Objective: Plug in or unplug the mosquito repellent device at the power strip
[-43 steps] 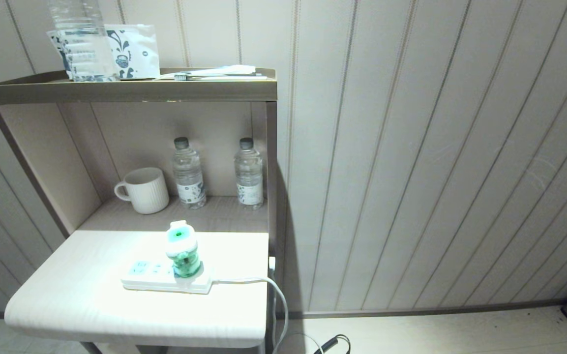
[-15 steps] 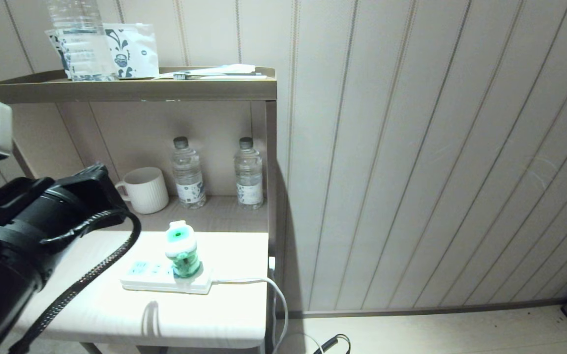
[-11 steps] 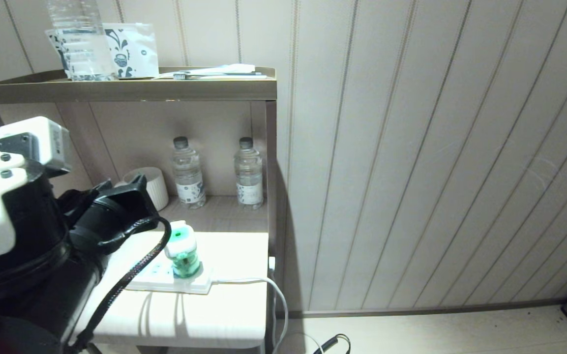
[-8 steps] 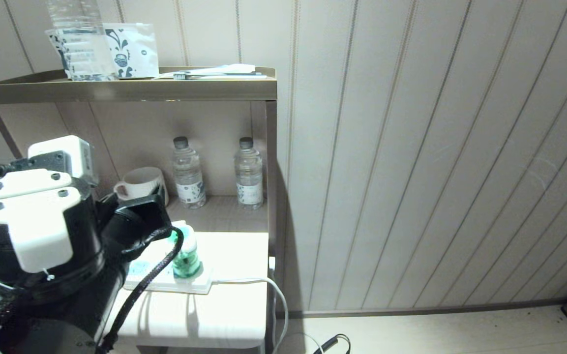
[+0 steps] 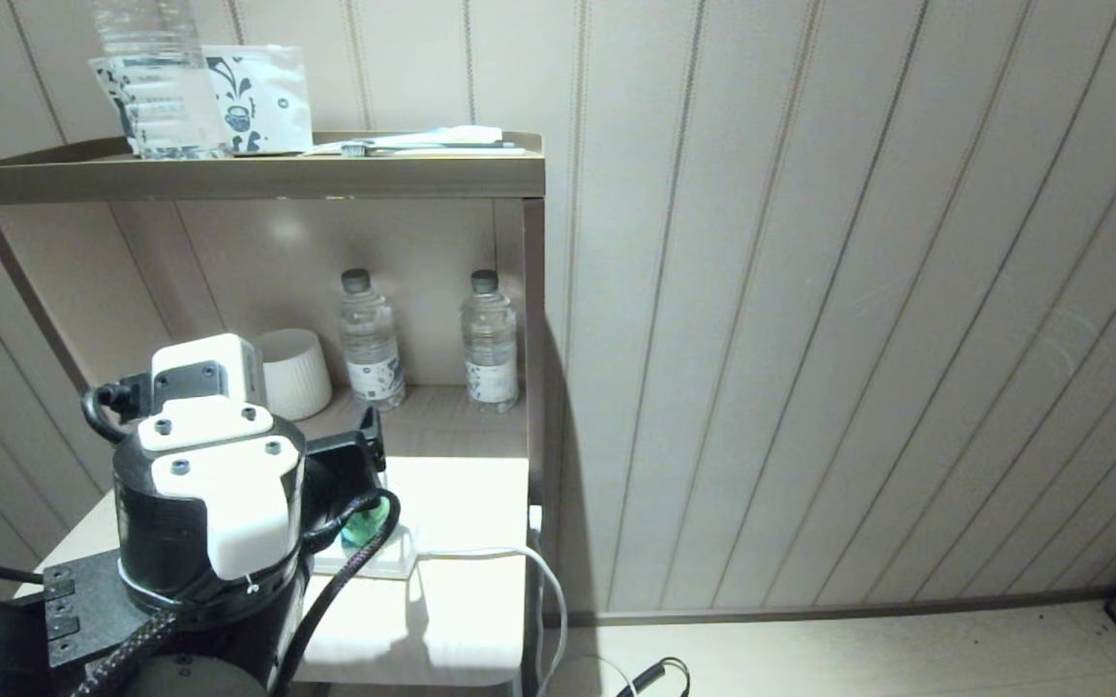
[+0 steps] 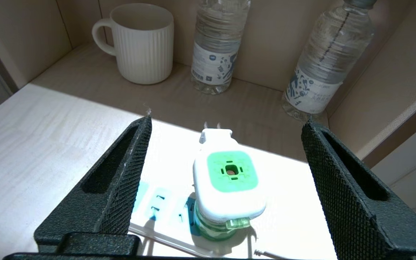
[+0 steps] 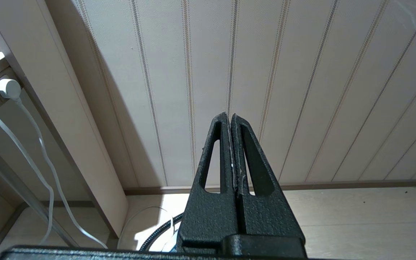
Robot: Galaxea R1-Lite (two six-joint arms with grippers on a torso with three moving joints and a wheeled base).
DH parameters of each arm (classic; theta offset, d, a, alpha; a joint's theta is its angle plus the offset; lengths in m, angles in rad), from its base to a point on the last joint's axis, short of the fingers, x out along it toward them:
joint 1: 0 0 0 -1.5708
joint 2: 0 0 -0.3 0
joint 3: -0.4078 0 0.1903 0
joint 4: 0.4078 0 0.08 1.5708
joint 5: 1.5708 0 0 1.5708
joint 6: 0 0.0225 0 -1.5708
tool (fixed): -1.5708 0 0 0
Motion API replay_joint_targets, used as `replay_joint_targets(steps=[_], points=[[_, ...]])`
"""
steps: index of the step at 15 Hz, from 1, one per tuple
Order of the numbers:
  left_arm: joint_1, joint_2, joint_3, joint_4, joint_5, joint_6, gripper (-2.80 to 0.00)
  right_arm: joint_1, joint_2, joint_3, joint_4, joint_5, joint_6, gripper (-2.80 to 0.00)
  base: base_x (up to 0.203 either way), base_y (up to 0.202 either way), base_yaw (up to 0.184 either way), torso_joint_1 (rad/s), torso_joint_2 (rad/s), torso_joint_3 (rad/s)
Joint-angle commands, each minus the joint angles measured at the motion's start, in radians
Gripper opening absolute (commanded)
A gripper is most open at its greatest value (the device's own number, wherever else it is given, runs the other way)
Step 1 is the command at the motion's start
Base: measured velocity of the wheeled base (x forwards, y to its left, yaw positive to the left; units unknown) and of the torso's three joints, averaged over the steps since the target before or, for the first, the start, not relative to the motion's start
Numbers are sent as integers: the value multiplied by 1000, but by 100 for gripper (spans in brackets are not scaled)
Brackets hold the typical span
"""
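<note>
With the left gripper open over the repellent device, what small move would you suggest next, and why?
Probably lower the left gripper a little, then close. Its fingers stand wide apart on either side of the repellent device without touching it, and the device stands upright on the power strip.

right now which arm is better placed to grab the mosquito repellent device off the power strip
Left. The left gripper is open above the mosquito repellent device, which stands on the power strip. The right gripper is shut, facing the wall away from it.
</note>
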Motion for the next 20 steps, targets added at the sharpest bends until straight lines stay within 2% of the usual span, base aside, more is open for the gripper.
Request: replay_joint_targets(steps=[1, 7, 17, 20], points=[[-3, 15, 2, -4, 7, -9, 0, 0, 1, 0, 0, -1, 0, -280, 0, 0, 0, 0, 0, 0], [-3, 63, 24, -56, 13, -24, 0, 0, 1, 0, 0, -1, 0, -280, 0, 0, 0, 0, 0, 0], [-3, 171, 39, -60, 44, -83, 0, 0, 1, 0, 0, -1, 0, -280, 0, 0, 0, 0, 0, 0], [-4, 205, 48, -118, 47, -88, 0, 0, 1, 0, 0, -1, 0, -280, 0, 0, 0, 0, 0, 0]])
